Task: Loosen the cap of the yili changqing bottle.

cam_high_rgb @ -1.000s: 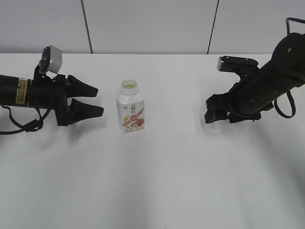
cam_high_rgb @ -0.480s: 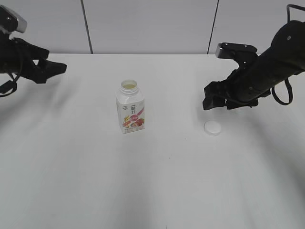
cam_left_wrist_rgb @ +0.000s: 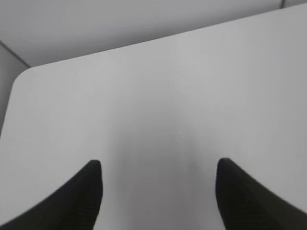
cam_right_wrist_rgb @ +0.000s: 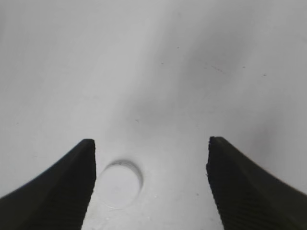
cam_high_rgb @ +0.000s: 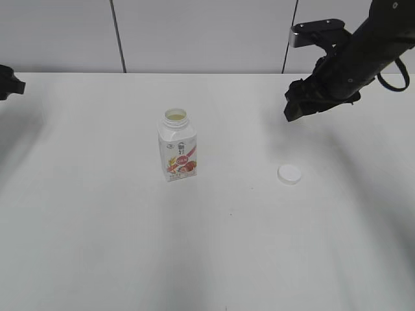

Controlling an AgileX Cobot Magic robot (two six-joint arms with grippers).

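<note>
The yili changqing bottle (cam_high_rgb: 177, 151) stands upright at the table's middle left, its neck open with no cap on it. The white cap (cam_high_rgb: 289, 173) lies flat on the table to the right, apart from the bottle; it also shows in the right wrist view (cam_right_wrist_rgb: 118, 185). My right gripper (cam_high_rgb: 298, 103) is open and empty, raised above and behind the cap; in its wrist view (cam_right_wrist_rgb: 151, 148) the cap lies below, near the left finger. My left gripper (cam_left_wrist_rgb: 158, 170) is open and empty over bare table; only a bit of it (cam_high_rgb: 8, 83) shows at the exterior view's far left edge.
The white table (cam_high_rgb: 214, 246) carries only the bottle and the cap. Its rounded far corner (cam_left_wrist_rgb: 29, 72) and back edge show in the left wrist view. A grey panelled wall (cam_high_rgb: 201, 32) rises behind the table.
My left arm has pulled back to the left, almost out of the exterior view. My right gripper has let go of the cap, left it on the table and risen up and back.
</note>
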